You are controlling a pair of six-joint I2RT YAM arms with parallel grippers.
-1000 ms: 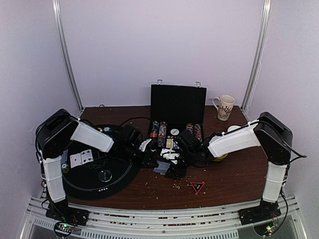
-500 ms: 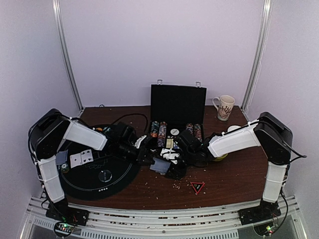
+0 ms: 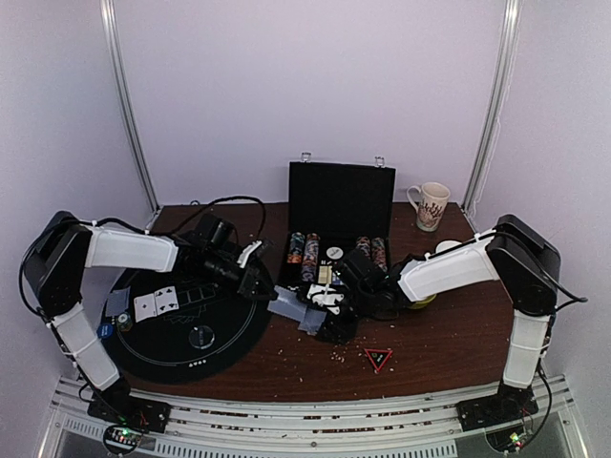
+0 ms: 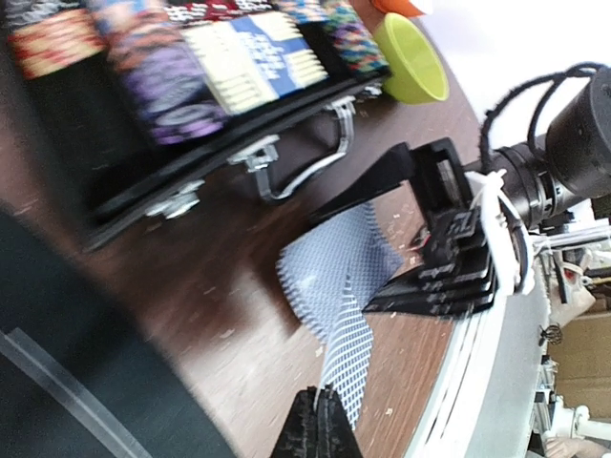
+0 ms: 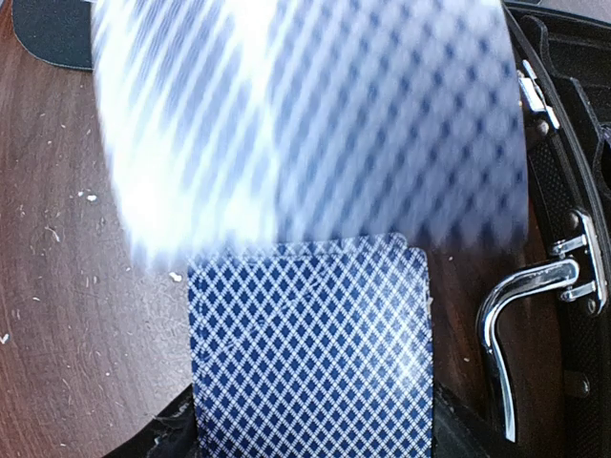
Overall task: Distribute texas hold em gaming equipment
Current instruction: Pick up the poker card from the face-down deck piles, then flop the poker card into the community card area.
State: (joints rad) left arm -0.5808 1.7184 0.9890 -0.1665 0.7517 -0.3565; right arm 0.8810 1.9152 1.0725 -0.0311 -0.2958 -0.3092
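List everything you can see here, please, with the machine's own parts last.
table: one, brown wood, under everything
mat: one, black, round, table's left side
case: one, black, lid open, back middle
chips: several rows, mixed colours, inside the case
mug: one, white, patterned, back right
bowl: one, yellow-green, right of the case
face-up cards: two, white, on the mat
disc: one, clear, on the mat's near part
triangle: one, red-edged, near the front
deck: one, blue-checked backs, in the right claw
card: one, blue-checked back, pinched by the left claw
left arm: one, white and black, left side
right arm: one, white and black, right side
left claw: black, shut on the card
right claw: black, closed around the deck
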